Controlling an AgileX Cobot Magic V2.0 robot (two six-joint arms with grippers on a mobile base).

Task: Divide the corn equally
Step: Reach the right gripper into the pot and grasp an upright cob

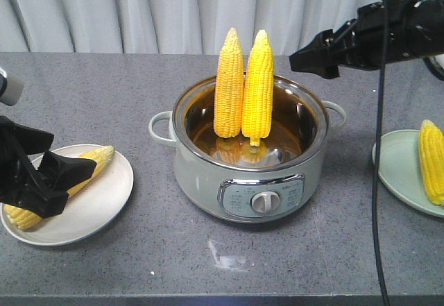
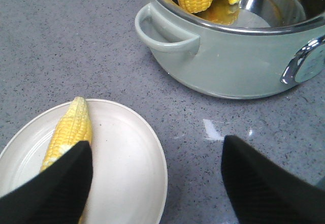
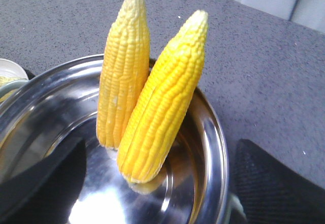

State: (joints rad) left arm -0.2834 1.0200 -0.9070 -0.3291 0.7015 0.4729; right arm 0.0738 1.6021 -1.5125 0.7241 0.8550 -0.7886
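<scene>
corn: 2 cobs upright in pot, 1 per plate.

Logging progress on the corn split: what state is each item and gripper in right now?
Sage-green steel-lined cooker pot: lidless, holding two cobs.
Two yellow corn cobs: upright, leaning together.
Yellow cob on white round plate: lying flat.
Yellow cob on pale green plate: lying flat.
Left black gripper: open.
Right black gripper: open.

a grey speckled countertop spreads under the left claw and the right claw, with a pale smear of glare just ahead of the left claw. pale pleated curtains hang behind the right claw, softly and evenly lit.
</scene>
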